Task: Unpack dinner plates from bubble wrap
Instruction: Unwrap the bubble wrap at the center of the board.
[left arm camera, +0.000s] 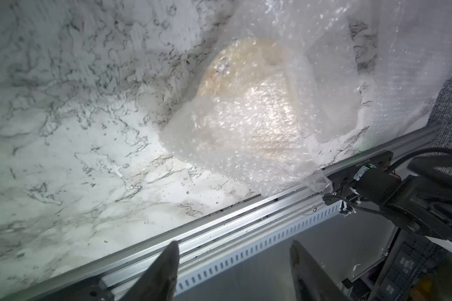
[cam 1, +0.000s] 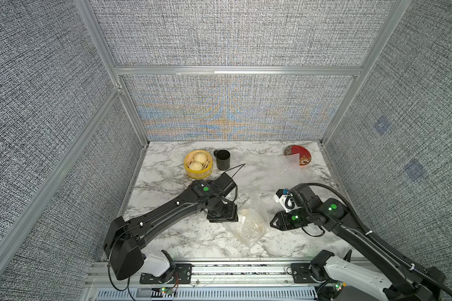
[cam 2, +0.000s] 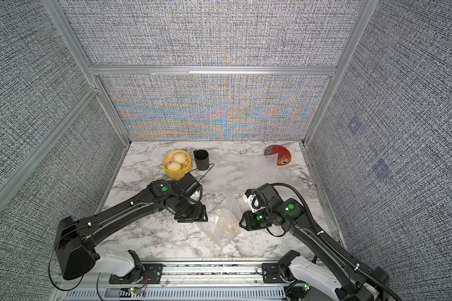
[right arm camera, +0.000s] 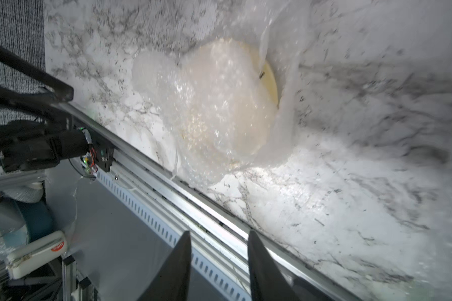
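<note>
Marble-patterned table (cam 1: 167, 234), seen from above. At the back, just left of centre, stand a yellow steamer basket (cam 1: 198, 164) of pale buns and a black cup (cam 1: 222, 159). The left gripper (left arm camera: 234, 242) hovers with its fingers spread wide and empty. Just right of it, near the front edge, whitish bubble wrap (cam 1: 248, 224) is crumpled around a cream plate (right arm camera: 270, 83) whose rim peeks out. The bundle's long axis runs back to front, with one corner at the front rail. The right gripper (right arm camera: 219, 232) is narrowly parted, holding nothing. In the far right corner a dark red plate (cam 1: 299, 153) lies partly under a loose sheet (cam 1: 279, 166). A red label (right arm camera: 57, 245) below the table is unreadable.
</note>
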